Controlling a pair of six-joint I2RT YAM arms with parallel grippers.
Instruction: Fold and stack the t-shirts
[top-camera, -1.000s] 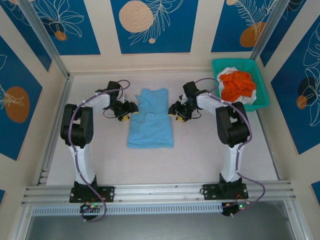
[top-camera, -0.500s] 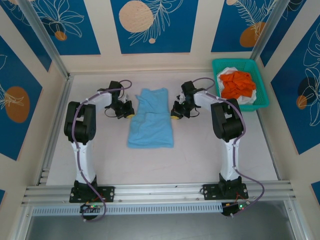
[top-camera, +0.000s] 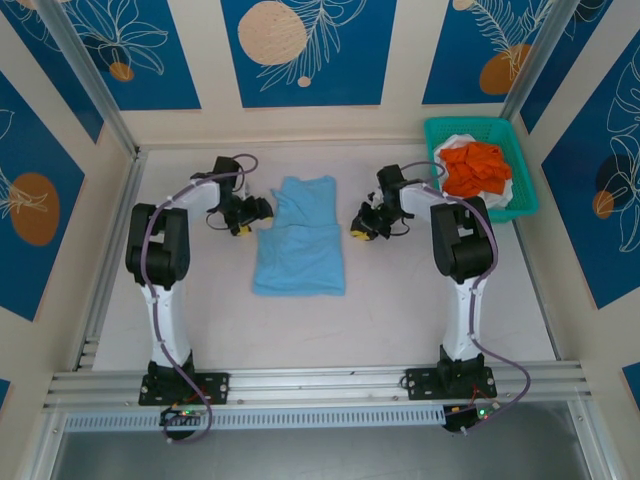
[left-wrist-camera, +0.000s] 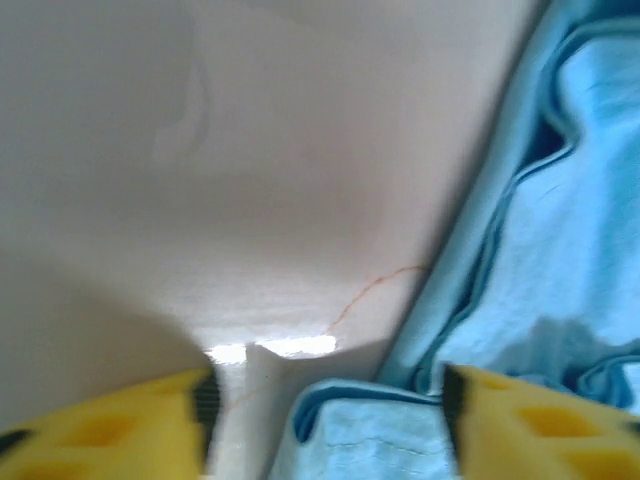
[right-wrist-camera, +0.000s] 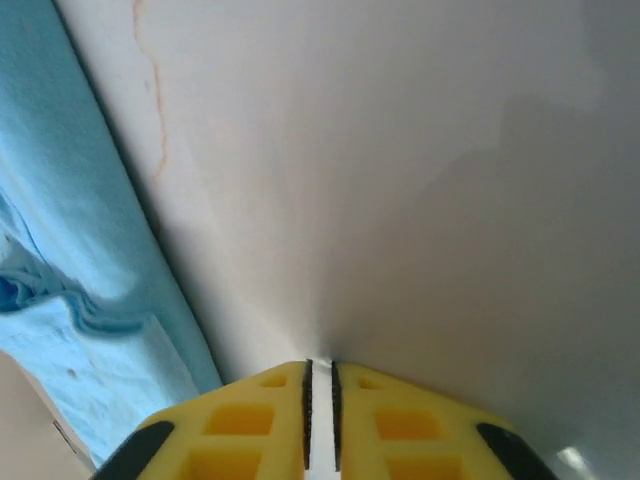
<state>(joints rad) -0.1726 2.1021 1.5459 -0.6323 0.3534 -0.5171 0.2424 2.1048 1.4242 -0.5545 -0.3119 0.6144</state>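
The light blue t-shirt (top-camera: 300, 235) lies partly folded in the middle of the table, narrower at its far end. My left gripper (top-camera: 250, 212) is at the shirt's left edge; in the left wrist view (left-wrist-camera: 325, 420) its yellow fingers (left-wrist-camera: 540, 425) stand wide apart, open, with a folded blue edge (left-wrist-camera: 580, 200) lying between them. My right gripper (top-camera: 362, 225) hovers a little to the right of the shirt, over bare table. Its jaws (right-wrist-camera: 320, 365) are closed to a thin slit with nothing in it, and the blue cloth (right-wrist-camera: 60, 230) is off to their left. The orange t-shirt (top-camera: 475, 165) lies on the white one (top-camera: 497, 195) in the basket.
The teal lattice basket (top-camera: 436, 132) stands at the back right corner, close to the right arm. Aluminium rails run along the table's left, right and near edges. Bare white table (top-camera: 400, 300) stretches in front of the blue shirt.
Both grippers closed at the shirt's sides. The left one has opened wide again, still at the left edge. The right gripper has drawn back to the right, off the cloth.
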